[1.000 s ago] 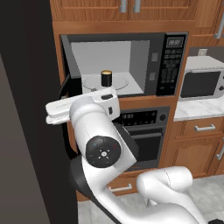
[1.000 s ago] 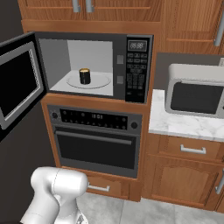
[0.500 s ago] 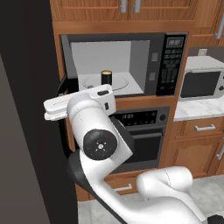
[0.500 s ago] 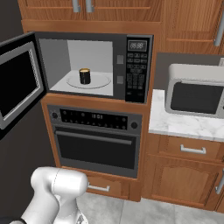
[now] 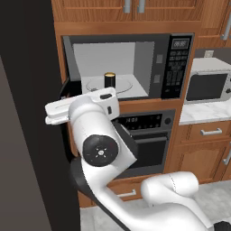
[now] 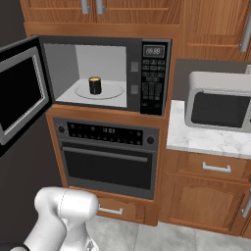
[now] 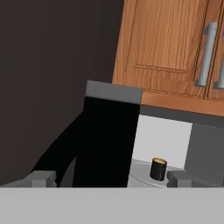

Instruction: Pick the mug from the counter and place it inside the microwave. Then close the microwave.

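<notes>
With the small black tan-topped mug (image 6: 94, 85) already standing on the round turntable inside the large black microwave (image 6: 156, 73), the arm has drifted up and left toward the open door (image 6: 19, 95); its gripper (image 7: 109, 178) is spread wide and empty, so closing remains.

Since a second ago we have swung our arm (image 5: 101, 135) a little higher and further left in the left base view, so its white hand now covers slightly more of the microwave (image 5: 131, 67) opening. The mug (image 5: 109, 80) stands with its base just hidden behind the hand on the turntable.
</notes>
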### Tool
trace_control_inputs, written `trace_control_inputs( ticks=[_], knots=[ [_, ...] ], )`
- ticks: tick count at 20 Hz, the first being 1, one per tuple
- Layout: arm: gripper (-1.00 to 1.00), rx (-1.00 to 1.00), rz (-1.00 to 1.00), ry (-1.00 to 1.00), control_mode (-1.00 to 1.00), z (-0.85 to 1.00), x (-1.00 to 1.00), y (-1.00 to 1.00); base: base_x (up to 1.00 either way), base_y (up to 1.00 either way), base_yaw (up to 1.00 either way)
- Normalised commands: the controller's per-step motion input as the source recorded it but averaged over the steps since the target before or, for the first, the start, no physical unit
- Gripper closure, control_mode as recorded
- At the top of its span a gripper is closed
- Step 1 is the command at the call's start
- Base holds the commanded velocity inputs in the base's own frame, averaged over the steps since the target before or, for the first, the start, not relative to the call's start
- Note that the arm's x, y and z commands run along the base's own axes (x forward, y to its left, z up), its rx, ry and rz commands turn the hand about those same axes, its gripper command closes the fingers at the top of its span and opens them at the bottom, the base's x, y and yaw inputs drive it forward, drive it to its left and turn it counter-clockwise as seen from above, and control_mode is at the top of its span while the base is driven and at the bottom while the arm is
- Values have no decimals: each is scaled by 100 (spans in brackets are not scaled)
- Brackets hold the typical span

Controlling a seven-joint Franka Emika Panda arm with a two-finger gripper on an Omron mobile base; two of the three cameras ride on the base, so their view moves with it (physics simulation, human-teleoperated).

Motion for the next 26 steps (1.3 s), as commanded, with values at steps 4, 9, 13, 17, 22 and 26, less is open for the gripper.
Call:
trace_control_inputs(
  ticks=[4, 9, 13, 17, 22, 26],
  knots=[
    [-100, 0, -15, 0, -100, 0, 0, -21, 0, 0, 0],
    [-100, 0, -17, 0, -100, 0, 8, -42, 0, 0, 0],
    [-100, 0, -13, 0, -100, 0, 16, -52, 0, 0, 0],
    [-100, 2, -8, 0, -100, 0, 25, -60, 0, 0, 0],
    [-100, 4, -1, 0, -100, 0, 35, -64, 0, 0, 0],
    [-100, 5, 0, 0, -100, 0, 37, -62, 0, 0, 0]
  ],
)
